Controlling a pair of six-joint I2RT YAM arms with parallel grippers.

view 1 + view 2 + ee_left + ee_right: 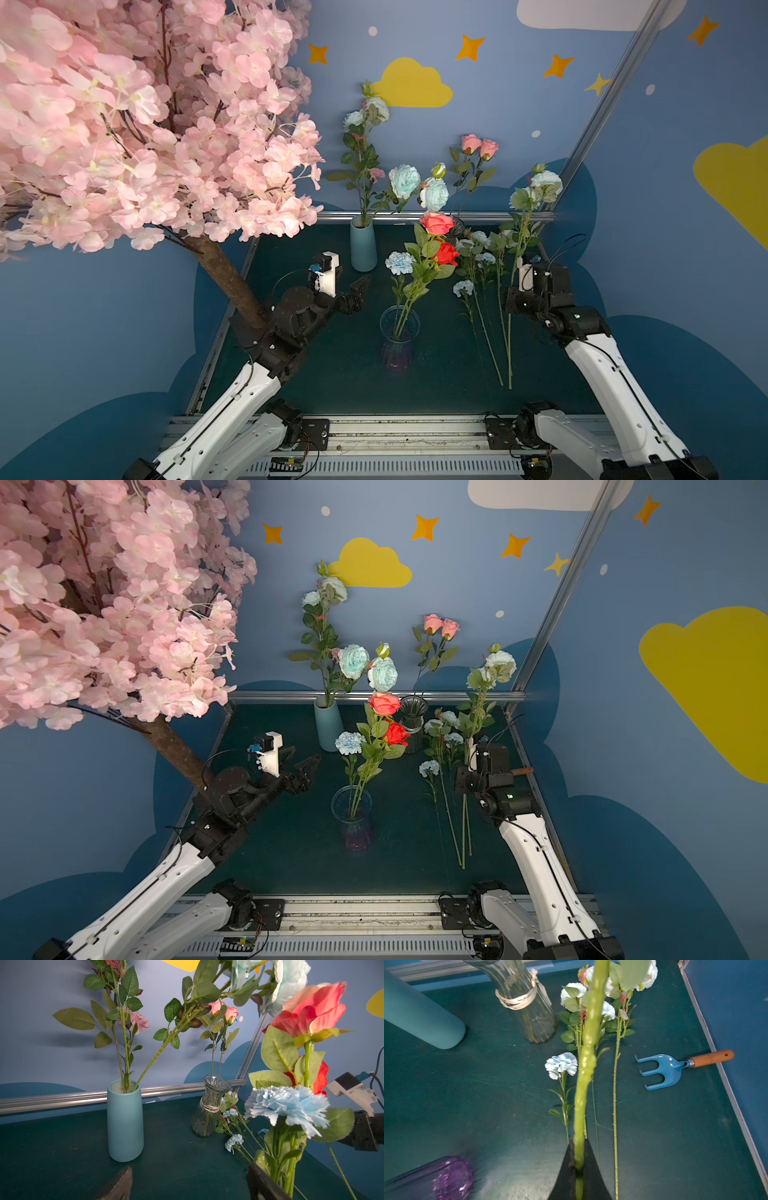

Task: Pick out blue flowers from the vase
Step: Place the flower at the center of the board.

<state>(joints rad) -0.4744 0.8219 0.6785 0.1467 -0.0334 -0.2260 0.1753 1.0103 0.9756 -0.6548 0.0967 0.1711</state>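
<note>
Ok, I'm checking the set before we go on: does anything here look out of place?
A blue hand fork with a wooden handle lies flat near the right edge of the table, beside the blue flowers laid down there. It is the only tool among flowers, so it looks stray. Nothing looks spilled or tipped.

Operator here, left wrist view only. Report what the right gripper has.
Observer: The right gripper is shut on a blue flower stem, thick and green, running up between its jaws.
Operator: Tell me what the blue carnation in front of me stands in.
Observer: The blue carnation stands in a purple vase, sharing it with the red roses.
Operator: Name any tool near that arm.
Observer: A blue hand rake with a wooden handle lies on the table, near its right edge.
</note>
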